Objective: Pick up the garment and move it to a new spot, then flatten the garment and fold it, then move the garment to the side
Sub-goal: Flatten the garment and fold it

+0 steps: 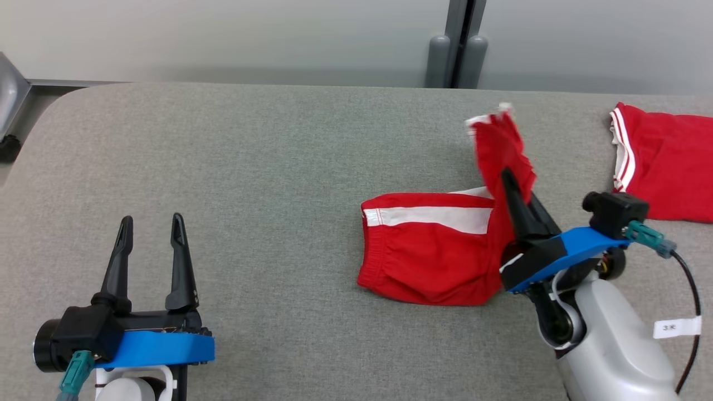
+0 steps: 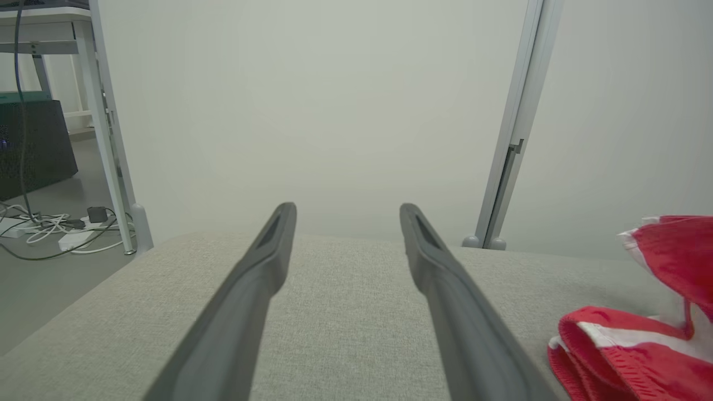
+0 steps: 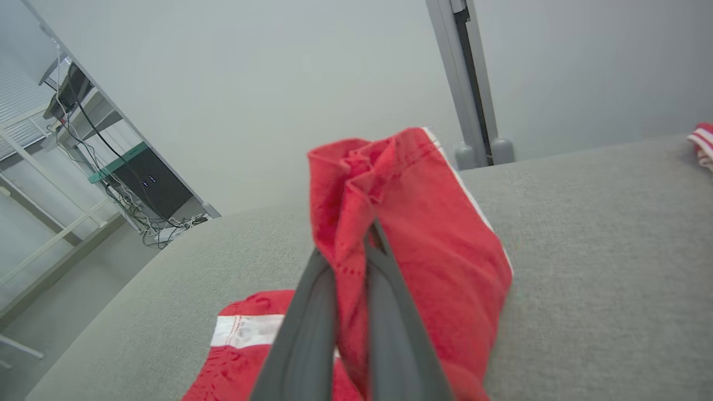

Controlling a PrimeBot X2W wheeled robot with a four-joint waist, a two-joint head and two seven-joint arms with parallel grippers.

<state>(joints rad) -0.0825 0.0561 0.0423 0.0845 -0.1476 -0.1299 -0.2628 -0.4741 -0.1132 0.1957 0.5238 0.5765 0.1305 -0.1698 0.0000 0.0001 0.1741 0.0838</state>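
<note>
Two red garments on tabletop (image 1: 250, 167): near garment (image 1: 429, 250) gripped by right pincer (image 1: 509, 178); far garment (image 1: 663, 167) flat; left pincer (image 1: 152, 220) wide.

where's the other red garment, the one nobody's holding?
The loose garment lies at the far right of the grey table in the head view, beyond the right gripper and apart from the held garment.

Your right gripper (image 3: 350, 250) is pinched tight on a fold of the red garment (image 3: 429, 234). The cloth bunches up past the fingertips and drapes off to their right. The white-striped part lies on the grey surface (image 3: 585, 250), low and left of the fingers.
</note>
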